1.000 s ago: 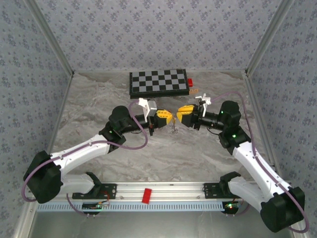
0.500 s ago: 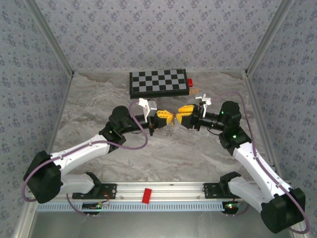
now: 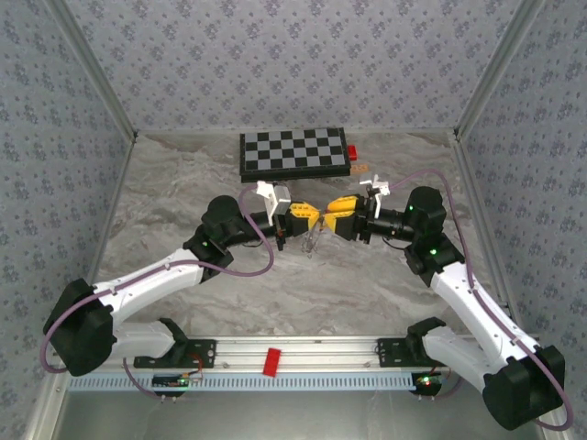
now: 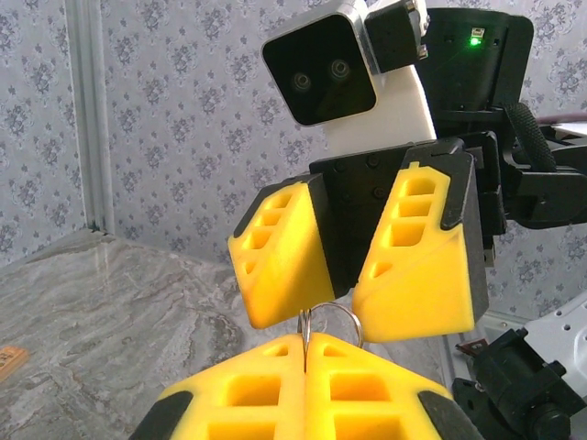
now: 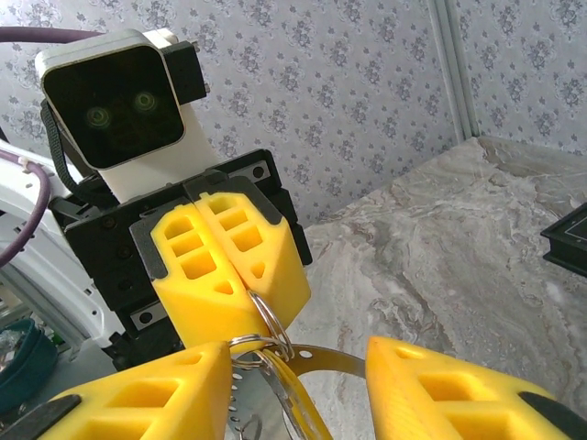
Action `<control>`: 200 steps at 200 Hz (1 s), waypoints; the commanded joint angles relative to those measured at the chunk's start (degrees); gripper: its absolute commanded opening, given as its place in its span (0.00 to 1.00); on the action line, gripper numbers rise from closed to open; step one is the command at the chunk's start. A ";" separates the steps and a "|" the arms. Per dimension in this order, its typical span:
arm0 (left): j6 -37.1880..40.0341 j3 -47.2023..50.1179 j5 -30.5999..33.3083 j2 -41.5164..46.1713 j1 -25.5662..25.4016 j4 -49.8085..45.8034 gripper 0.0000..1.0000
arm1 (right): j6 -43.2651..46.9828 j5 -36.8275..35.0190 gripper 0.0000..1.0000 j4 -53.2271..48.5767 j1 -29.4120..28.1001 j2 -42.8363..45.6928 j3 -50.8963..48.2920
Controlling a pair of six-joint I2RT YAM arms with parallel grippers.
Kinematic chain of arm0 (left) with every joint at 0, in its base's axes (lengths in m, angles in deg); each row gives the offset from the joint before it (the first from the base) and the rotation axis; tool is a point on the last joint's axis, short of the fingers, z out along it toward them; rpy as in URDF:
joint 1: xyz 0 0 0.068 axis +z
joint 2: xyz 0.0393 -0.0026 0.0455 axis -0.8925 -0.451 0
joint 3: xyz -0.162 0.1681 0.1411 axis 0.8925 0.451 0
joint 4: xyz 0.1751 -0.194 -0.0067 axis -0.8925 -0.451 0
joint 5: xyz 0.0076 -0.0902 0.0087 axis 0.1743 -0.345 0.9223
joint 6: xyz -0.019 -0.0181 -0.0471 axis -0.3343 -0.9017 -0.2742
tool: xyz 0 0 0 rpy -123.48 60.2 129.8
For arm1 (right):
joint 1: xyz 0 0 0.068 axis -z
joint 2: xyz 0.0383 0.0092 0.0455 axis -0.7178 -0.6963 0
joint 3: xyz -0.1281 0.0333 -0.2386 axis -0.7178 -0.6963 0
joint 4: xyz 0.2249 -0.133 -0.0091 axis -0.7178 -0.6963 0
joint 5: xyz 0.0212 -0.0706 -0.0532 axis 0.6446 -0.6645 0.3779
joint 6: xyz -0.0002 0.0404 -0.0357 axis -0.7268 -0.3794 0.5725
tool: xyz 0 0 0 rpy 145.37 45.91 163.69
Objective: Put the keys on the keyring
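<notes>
Two hands now meet: right hand [image 3: 328, 215], spread wider, has reached the keyring [image 5: 268, 321] the left hand [image 3: 316, 218] pinches.

- The left arm [image 3: 151, 282] and the right arm [image 3: 479, 312] have white shells and black round joint housings.
- A thin mauve cable [image 5: 27, 35] runs along each arm.
- The left end effector [image 5: 249, 291] and the right end effector [image 4: 344, 312] have yellow wedge fingers with hollow cells, on black carriers.
- Above the fingers sits a white camera box [image 4: 321, 69] with a black face.
- A small green light [image 4: 474, 39] is on the black wrist.
</notes>
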 commanded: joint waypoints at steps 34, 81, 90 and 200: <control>0.40 -0.61 1.10 0.85 -0.38 1.84 0.00 | -0.52 -1.97 0.53 0.78 0.76 4.41 -1.29; 0.30 -0.59 0.74 0.67 -0.43 2.06 0.00 | 0.99 -2.43 0.52 -1.80 -0.94 2.18 1.40; 0.41 -0.59 0.73 0.69 -0.49 1.85 0.00 | 1.57 -3.07 0.52 -2.66 -1.65 1.56 2.13; 0.56 0.30 2.09 2.24 -0.47 2.31 0.00 | 4.76 -4.30 0.16 -6.66 -2.56 1.07 1.54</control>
